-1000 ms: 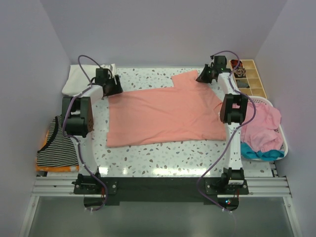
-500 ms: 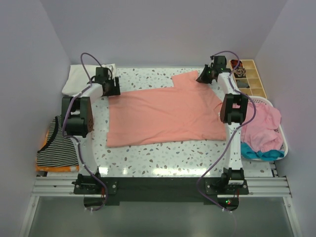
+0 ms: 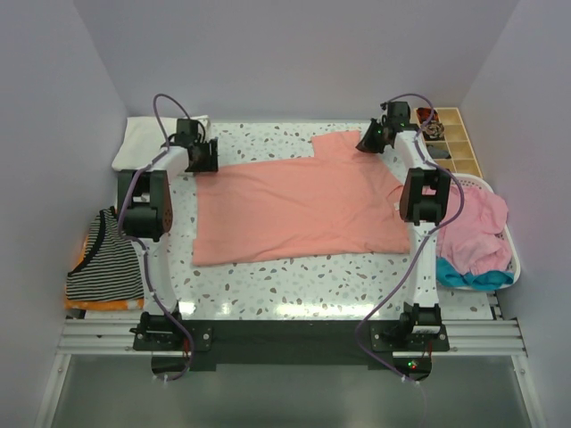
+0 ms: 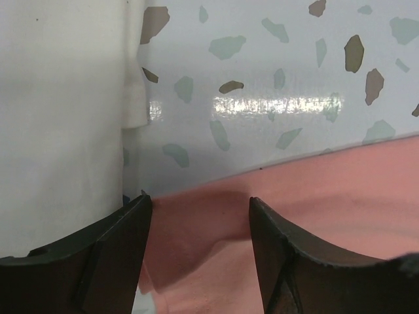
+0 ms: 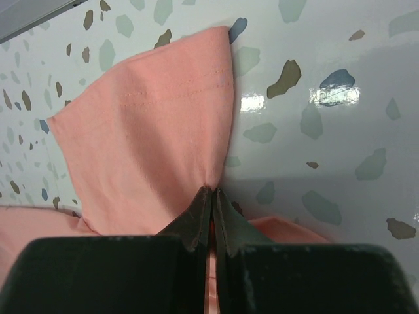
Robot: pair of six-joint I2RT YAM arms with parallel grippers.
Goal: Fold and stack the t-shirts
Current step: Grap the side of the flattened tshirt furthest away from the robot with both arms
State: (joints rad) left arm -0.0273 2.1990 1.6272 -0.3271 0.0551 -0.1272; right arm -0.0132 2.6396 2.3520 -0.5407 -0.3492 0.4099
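from above: the salmon t-shirt (image 3: 299,209) lies spread on the table (image 3: 294,294), with a white folded shirt (image 3: 143,143) at the table's far left corner and a striped t-shirt (image 3: 103,267) at the left edge. the white basket (image 3: 473,182) on the right holds a pink t-shirt (image 3: 477,227) over a teal t-shirt (image 3: 468,278). the divided wooden tray (image 3: 464,165) behind it holds small dark bits.

left wrist: the left gripper (image 4: 200,209) is spread over the salmon edge.

right wrist: the right gripper (image 5: 211,196), pressed together, pinches the salmon sleeve.

The speckled white table (image 3: 268,290) had a pink t-shirt (image 3: 294,209) spread flat in the middle, a white cloth (image 3: 147,141) at the far left corner and a basket (image 3: 475,181) of clothes at the right edge.
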